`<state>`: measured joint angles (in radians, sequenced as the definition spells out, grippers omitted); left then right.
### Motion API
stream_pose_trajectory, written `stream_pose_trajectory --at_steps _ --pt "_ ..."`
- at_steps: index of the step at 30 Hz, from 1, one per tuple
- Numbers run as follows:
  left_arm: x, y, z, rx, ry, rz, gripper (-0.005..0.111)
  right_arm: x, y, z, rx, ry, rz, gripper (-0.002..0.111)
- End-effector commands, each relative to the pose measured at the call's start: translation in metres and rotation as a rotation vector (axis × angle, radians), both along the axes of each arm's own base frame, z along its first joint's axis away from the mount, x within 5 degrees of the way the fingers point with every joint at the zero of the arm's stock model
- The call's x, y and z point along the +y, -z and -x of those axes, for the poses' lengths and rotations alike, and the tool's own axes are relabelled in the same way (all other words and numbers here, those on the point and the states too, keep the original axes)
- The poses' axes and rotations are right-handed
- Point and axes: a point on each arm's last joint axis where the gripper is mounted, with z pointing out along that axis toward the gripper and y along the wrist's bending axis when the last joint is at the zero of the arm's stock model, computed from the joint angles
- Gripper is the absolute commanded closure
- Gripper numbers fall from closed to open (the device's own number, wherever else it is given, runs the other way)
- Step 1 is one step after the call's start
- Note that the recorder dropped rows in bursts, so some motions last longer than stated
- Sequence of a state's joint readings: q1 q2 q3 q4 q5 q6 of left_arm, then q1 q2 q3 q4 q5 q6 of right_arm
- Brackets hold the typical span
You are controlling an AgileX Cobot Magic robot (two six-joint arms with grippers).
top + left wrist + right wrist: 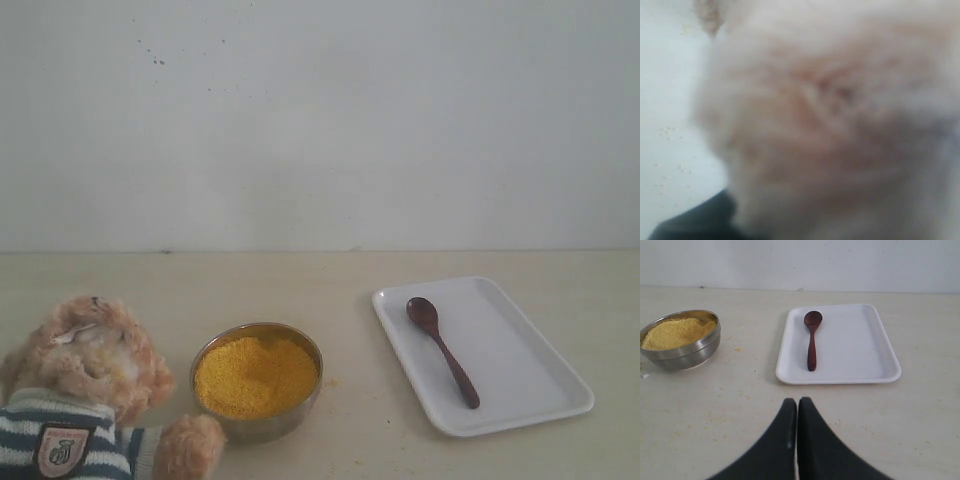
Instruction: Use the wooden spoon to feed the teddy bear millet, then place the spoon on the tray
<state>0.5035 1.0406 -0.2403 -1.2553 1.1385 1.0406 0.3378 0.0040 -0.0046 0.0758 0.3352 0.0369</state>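
The teddy bear (pixel 90 380) sits at the front left in its striped sweater, one paw beside the steel bowl (pixel 303 340) of millet (pixel 256 375). Blurred bear fur (pixel 830 125) fills the left wrist view. Only one dark finger (pixel 695 225) of my left gripper shows, pressed against the fur, so it appears shut on the bear. The wooden spoon (pixel 443 352) lies inside the white tray (pixel 520 360), bowl end toward the wall. My right gripper (pixel 797 402) is shut and empty, hovering short of the tray (pixel 860 345), spoon (pixel 812 342) and millet (pixel 675 332).
A pale wall closes off the back of the table. Loose yellow grains (pixel 715 415) are scattered over the tabletop between bowl and tray and near the bear (pixel 667 131). Neither arm shows in the exterior view.
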Motion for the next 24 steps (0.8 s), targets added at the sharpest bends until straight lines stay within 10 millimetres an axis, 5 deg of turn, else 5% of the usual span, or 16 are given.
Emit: stream_pose_trajectory --at_steps 1,7,15,24 --pt "0.003 -0.012 -0.008 -0.063 -0.036 0.024 0.103 -0.001 0.001 0.0 -0.008 0.01 -0.001 0.108" --pt "0.024 -0.015 -0.03 -0.033 -0.191 -0.073 0.103 -0.001 0.001 0.0 -0.008 0.01 -0.001 0.108" --pt "0.041 0.024 -0.06 0.081 -0.058 -0.093 0.103 -0.001 0.001 0.0 -0.008 0.01 -0.001 0.108" --pt "0.055 0.046 -0.081 0.156 -0.054 -0.086 0.103 -0.001 0.001 0.0 -0.008 0.01 -0.001 0.108"
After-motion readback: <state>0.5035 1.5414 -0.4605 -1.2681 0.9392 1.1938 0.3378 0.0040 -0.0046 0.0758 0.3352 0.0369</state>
